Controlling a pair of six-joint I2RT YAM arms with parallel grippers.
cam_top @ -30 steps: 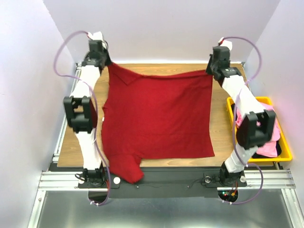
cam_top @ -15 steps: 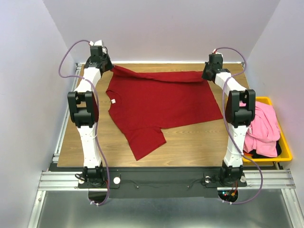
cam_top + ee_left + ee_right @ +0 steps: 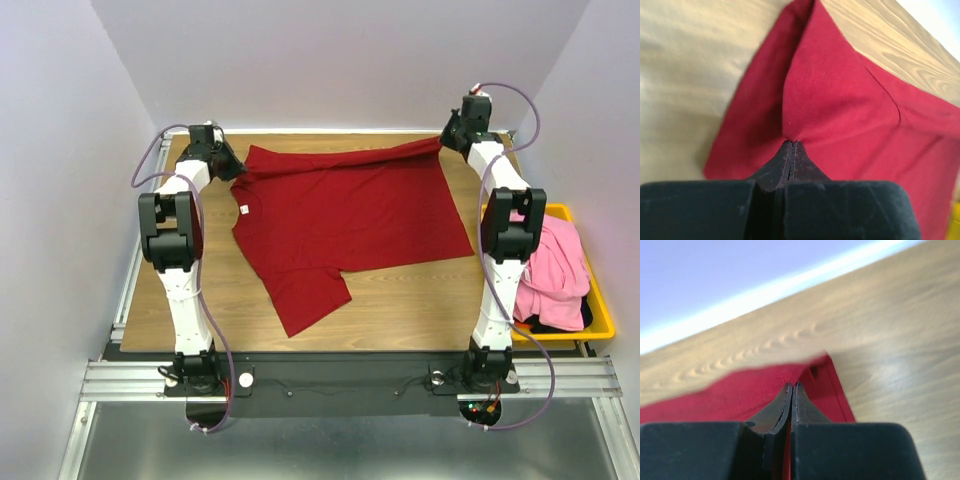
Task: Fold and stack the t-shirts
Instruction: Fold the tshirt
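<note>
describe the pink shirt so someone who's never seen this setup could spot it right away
Start at the wooden table and look just off its right edge, where a yellow bin sits. The pink t-shirt is bunched up in that bin, heaped over some black cloth. It is the only pink fabric in view, crumpled rather than laid out like the dark red t-shirt on the table.

The dark red t-shirt (image 3: 350, 215) lies spread nearly flat on the worktop (image 3: 420, 300). Its neck and small white label (image 3: 240, 210) are at the left, one sleeve points to the near edge, and both far corners are pinched up. The pink t-shirt (image 3: 560, 270) lies crumpled in the yellow bin (image 3: 600, 312) over a black t-shirt (image 3: 540, 325), which barely shows.
</note>
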